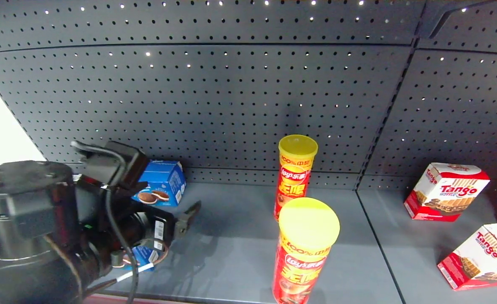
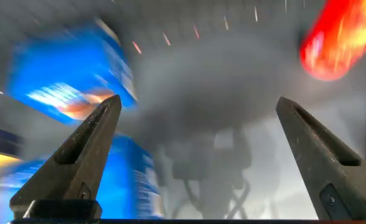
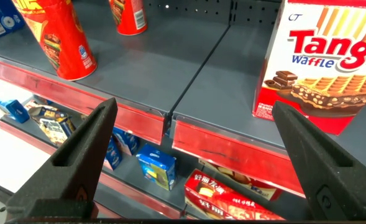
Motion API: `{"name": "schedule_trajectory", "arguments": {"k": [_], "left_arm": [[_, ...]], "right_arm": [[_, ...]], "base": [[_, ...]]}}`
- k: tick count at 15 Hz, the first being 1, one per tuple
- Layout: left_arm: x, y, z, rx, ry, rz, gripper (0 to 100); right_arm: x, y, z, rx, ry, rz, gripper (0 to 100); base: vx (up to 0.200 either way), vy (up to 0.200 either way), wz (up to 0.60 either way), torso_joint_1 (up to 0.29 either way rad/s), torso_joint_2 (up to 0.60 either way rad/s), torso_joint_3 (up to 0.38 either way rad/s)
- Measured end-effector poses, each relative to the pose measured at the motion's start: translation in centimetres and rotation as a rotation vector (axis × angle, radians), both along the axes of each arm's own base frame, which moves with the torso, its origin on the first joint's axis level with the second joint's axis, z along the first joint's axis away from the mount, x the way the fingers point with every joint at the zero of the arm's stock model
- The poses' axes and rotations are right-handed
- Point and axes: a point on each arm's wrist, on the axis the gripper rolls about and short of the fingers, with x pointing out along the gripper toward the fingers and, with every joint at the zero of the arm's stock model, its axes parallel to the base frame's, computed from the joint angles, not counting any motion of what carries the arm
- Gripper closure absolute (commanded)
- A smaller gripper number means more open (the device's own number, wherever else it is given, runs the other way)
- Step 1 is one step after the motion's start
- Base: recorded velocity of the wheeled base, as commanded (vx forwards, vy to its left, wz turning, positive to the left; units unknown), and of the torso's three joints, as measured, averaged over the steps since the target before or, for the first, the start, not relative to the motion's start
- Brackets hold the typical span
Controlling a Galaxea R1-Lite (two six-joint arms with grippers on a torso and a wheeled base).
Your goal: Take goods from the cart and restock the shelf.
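The left gripper point(image 2: 198, 106) hangs over the grey shelf point(image 1: 231, 236), fingers spread wide and empty, beside a blue cookie box point(image 1: 164, 182) (sandwich biscuits pictured on it). The right gripper point(image 3: 195, 106), likewise gaping, faces a red-and-white wafer box point(image 3: 322, 62).

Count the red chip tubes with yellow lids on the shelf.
2. The rear tube stands near the pegboard; the front tube stands before it, by the front of the shelf. Others may be hidden.

Yellow lettering marks the front can point(image 1: 301, 261) and back can point(image 1: 293, 181). Right of the front can, a wafer box point(image 1: 480, 257) bears red lettering. To its left, a blue box point(image 1: 166, 181) bears white print.
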Motion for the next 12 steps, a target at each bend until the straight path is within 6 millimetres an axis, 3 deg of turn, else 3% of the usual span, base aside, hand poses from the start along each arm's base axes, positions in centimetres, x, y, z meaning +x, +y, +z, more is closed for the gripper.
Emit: {"name": "schedule_trajectory", "arguments": {"k": [3,7,9,12], "left_arm": [[-2.7,3.0,1.0,-0.028,-0.053,0.045,0],[-7.8,7.8,0.9,-0.025,-0.049,0.143,0],[-10.9,9.9,-0.1,-0.038,-0.048,0.190,0],[-14.7,11.7,-3.4,-0.078,-0.057,0.185,0]], "right_arm": [[0.0,0.0,0.0,0.000,0.000,-0.001,0],[0.0,0.0,0.0,0.000,0.000,-0.001,0],[0.0,0.0,0.0,0.000,0.000,-0.001,0],[0.0,0.0,0.0,0.000,0.000,0.000,0]], "base": [[0.000,0.000,0.00,0.000,0.00,0.000],[0.000,0.000,0.00,0.000,0.00,0.000],[0.000,0.000,0.00,0.000,0.00,0.000],[0.000,0.000,0.00,0.000,0.00,0.000]]}}
